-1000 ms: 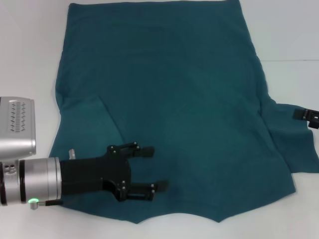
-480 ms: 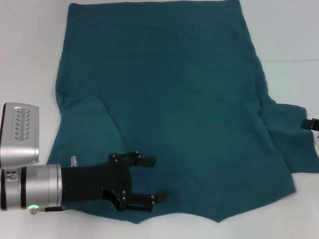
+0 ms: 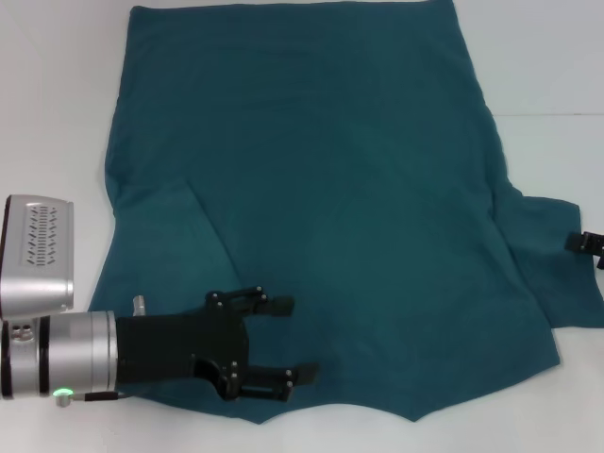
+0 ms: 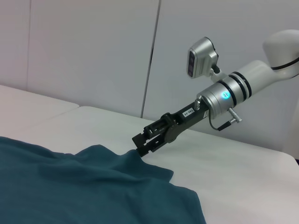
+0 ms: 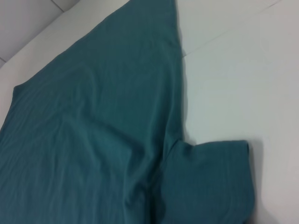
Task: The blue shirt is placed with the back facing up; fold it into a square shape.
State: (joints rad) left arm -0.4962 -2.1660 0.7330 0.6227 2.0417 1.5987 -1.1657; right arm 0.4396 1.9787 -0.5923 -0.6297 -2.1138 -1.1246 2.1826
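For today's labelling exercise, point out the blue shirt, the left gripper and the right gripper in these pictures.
blue shirt (image 3: pixel 330 189): head view, middle of the plain back.
left gripper (image 3: pixel 294 341): head view, midway between its fingertips.
right gripper (image 4: pixel 141 145): left wrist view, fingertips at the sleeve edge.

Blue shirt (image 3: pixel 321 189) flat on white table (image 3: pixel 57 113)

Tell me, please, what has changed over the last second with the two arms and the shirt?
The left pincer, open over the shirt's near left corner, drew back a little toward the robot, then stopped. The right pincer, at the right sleeve's edge, slid outward toward the edge of the head view, so less of it shows there. Nothing was gripped or released. The shirt lies flat as before, with its left sleeve folded in.
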